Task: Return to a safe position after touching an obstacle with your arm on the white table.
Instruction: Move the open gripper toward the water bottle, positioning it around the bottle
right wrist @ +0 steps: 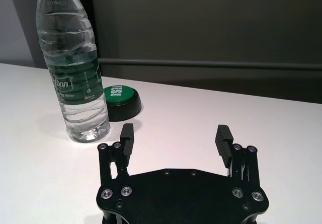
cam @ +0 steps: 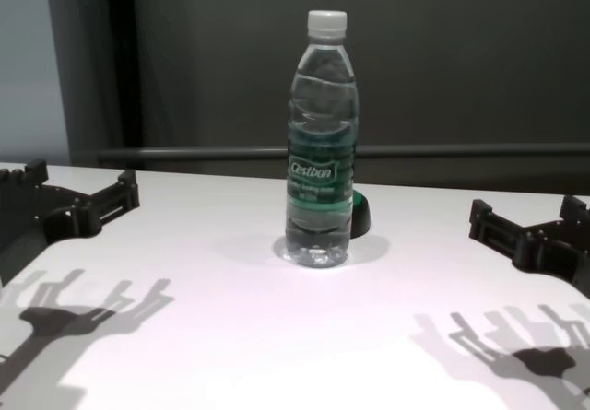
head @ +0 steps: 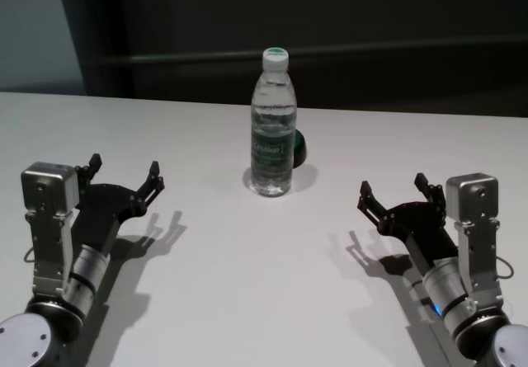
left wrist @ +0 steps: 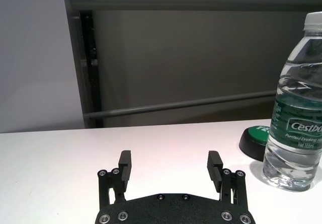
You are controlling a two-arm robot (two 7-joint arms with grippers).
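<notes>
The obstacle, a clear water bottle (head: 273,124) with a white cap and dark green label, stands upright in the middle of the white table (head: 247,301). It also shows in the chest view (cam: 321,143), the left wrist view (left wrist: 297,108) and the right wrist view (right wrist: 73,68). My left gripper (head: 125,174) is open and empty at the left, well apart from the bottle; it shows in the left wrist view (left wrist: 171,167). My right gripper (head: 393,192) is open and empty at the right, also apart from it; it shows in the right wrist view (right wrist: 175,138).
A low black and green round button (head: 299,146) sits just behind the bottle, to its right. It also shows in the right wrist view (right wrist: 121,102). A dark wall with a horizontal rail (cam: 461,150) runs behind the table's far edge.
</notes>
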